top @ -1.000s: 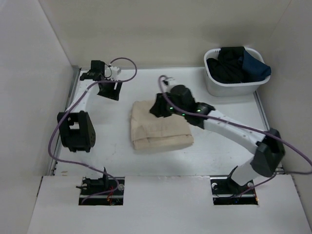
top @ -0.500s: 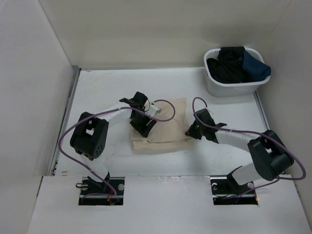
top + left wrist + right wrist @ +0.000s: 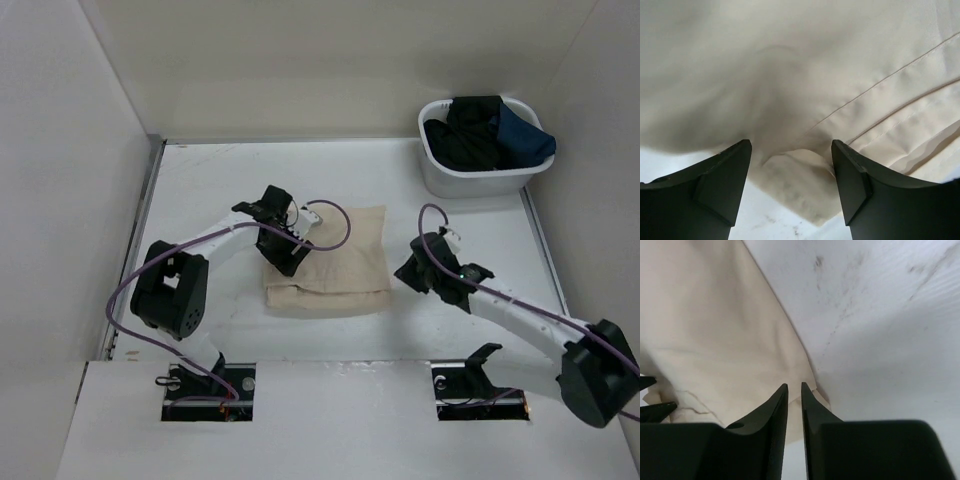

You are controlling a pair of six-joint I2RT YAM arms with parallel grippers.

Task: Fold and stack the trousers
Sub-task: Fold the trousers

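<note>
The cream trousers [image 3: 335,265] lie folded into a thick, roughly square packet on the white worktop [image 3: 200,180], about midway between the two arms. The left tool [image 3: 283,258] is down at the packet's left edge. Its wrist view shows the fingers [image 3: 720,185] set well apart, with a rounded fold of the cloth lying in the gap between them and not pinched. The right tool [image 3: 404,270] sits just off the packet's right edge, low over the bare worktop. Its fingers [image 3: 772,410] are almost together with only a thin slit between them, and they hold nothing. At the far right corner a white tub [image 3: 480,180] holds black garments [image 3: 465,135] and a navy one [image 3: 525,135].
</note>
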